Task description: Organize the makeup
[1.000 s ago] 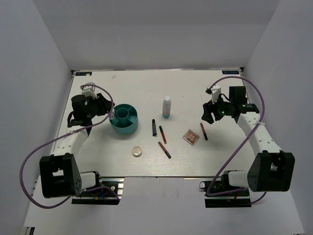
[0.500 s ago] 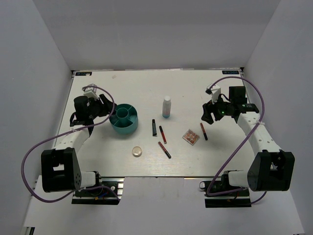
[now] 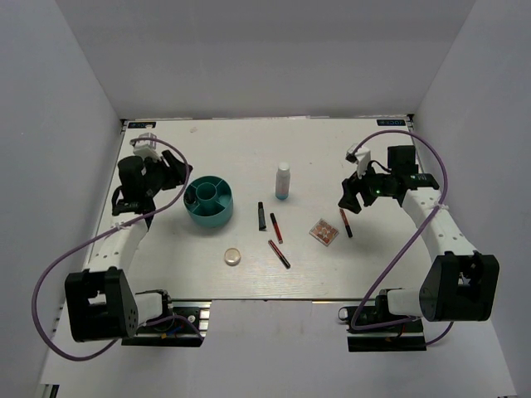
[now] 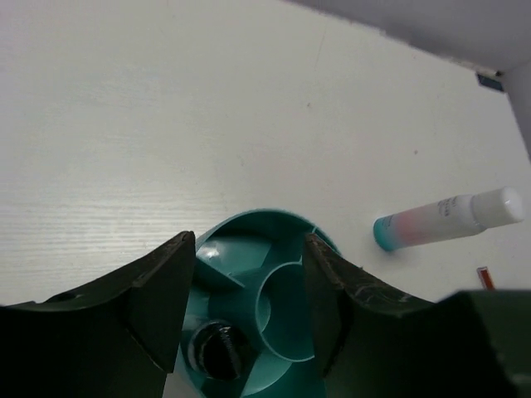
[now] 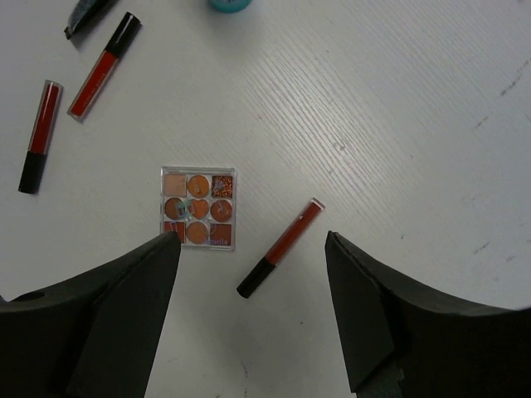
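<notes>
The teal tub [image 3: 210,201] stands left of centre, and a clear vial [image 4: 211,352] stands in one of its outer compartments. My left gripper [image 4: 249,249] hovers open just above the tub's [image 4: 274,298] left side, holding nothing. A white-and-blue bottle [image 3: 283,181] stands mid-table. Near it lie a black tube [image 3: 261,215], two red-black sticks [image 3: 275,227] [image 3: 279,254] and a round compact [image 3: 233,257]. My right gripper [image 5: 250,245] is open above a third stick [image 5: 280,249], beside the square palette [image 5: 197,207].
White walls enclose the table on three sides. The left arm's purple cable [image 3: 58,265] loops along the left edge, and the right arm's cable [image 3: 431,157] arcs over the right side. The bottle [image 4: 448,220] is right of the tub.
My left gripper has opened wider and risen slightly, still above the tub, leaving the vial inside. My right gripper has opened a little more and shifted slightly left.
</notes>
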Motion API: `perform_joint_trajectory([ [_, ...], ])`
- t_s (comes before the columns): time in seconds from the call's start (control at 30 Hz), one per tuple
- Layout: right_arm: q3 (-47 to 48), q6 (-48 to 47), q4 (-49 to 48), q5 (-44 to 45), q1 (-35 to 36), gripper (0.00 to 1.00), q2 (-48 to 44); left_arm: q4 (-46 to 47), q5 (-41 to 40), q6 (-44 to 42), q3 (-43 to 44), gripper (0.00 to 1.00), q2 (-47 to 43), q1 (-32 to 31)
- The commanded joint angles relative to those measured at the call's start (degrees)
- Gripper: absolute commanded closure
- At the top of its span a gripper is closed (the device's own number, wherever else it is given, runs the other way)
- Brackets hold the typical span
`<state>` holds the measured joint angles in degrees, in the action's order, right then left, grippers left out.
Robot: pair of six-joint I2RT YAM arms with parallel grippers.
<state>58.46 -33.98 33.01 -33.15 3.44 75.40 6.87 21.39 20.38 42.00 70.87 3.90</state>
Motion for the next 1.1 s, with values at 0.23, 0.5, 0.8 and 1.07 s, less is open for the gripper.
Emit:
perform_joint_trajectory([
  [0.23, 7.1, -1.2, -6.9, -10.5, 4.3, 0.32, 6.7, -14.7, 5.2, 3.1, 5.1, 0.76, -14.6, -0.3],
  [0.5, 14.6, 6.6, -11.9, 1.1, 15.7, 0.19, 17.4, -25.6, 9.0, 6.4, -4.2, 0.30, -27.0, -0.3],
  [0.8, 20.2, 10.6, -19.2, 12.9, 22.3, 0.11, 26.0, -31.1, 7.9, 7.4, -6.1, 0.27, -32.9, -0.3],
  [1.07, 25.2, 10.5, -19.8, 14.7, 25.2, 0.11, 31.1, -30.4, 8.2, 8.0, -7.0, 0.27, -32.4, -0.3],
])
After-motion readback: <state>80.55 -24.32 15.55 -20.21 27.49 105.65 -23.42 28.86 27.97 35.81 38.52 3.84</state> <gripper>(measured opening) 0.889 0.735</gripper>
